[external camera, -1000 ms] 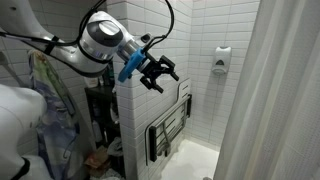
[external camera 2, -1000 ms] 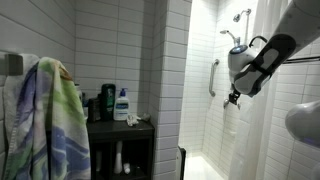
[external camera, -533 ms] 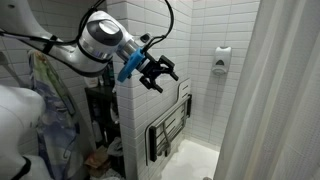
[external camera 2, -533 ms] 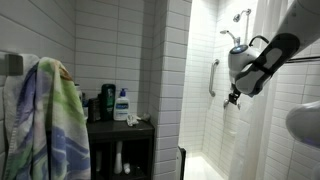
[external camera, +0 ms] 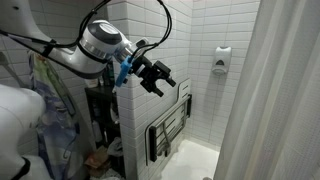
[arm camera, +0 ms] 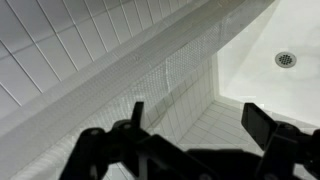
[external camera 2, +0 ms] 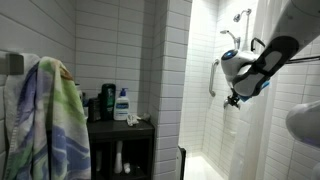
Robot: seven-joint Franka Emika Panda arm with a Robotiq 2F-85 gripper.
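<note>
The white tiled wall (external camera: 205, 40) is the biggest thing around me, and the folding seat (external camera: 168, 135) hangs flat against it; I place everything else from that seat. The pale shower curtain (external camera: 285, 100) falls well to the seat's far side, across the stall. The white shower floor (arm camera: 265, 35) lies below the seat. The streaked towel (external camera 2: 50, 120) hangs outside the stall, well away from the seat, past the dark counter (external camera 2: 146, 126). My claw (external camera: 165, 85) hovers above the seat, near the upper tiles but not touching them, and in the wrist view its two dark fingers (arm camera: 135, 115) stand wide apart with only tile and floor between them, so it holds nothing. Since half a second ago my wrist has swung a little and drawn the claw slightly back along the wall and lower toward the seat. That is only a small change of aim, and nothing has been gripped or nudged. Smaller still, a lotion bottle (external camera 2: 121, 104) stands on the counter, a soap dispenser (external camera: 221, 60) sits on the tiles above and beyond the seat, and the drain (arm camera: 286, 59) lies in the floor beneath it.
</note>
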